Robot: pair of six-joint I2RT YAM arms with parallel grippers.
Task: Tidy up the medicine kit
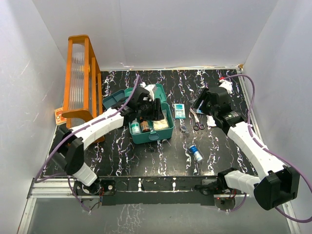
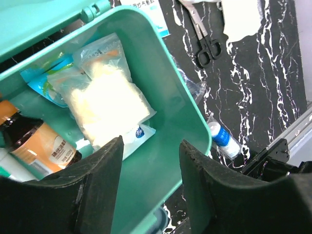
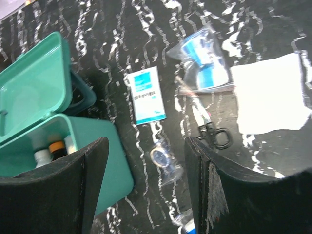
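Observation:
The medicine kit (image 1: 165, 133) is a teal box in the middle of the table, its lid (image 1: 117, 101) hinged back. Inside lie a white-filled clear bag (image 2: 107, 97), a brown bottle (image 2: 39, 144) and a blue-white sachet (image 2: 41, 85). My left gripper (image 1: 152, 110) hovers over the box's right half, open, with the lower edge of the white-filled bag and the teal inner wall showing between its fingers (image 2: 100, 170). My right gripper (image 3: 146, 146) hangs open above the table to the right of the kit (image 3: 105, 156), over a clear packet (image 3: 163, 158); nothing is held.
Loose on the table right of the kit: a small teal-white carton (image 1: 180, 111), scissors (image 1: 198, 124), a white pad (image 1: 211, 120), a blue item in a clear bag (image 3: 204, 63) and a blue-labelled bottle (image 1: 196, 152). A tall orange rack (image 1: 80, 78) stands at the left.

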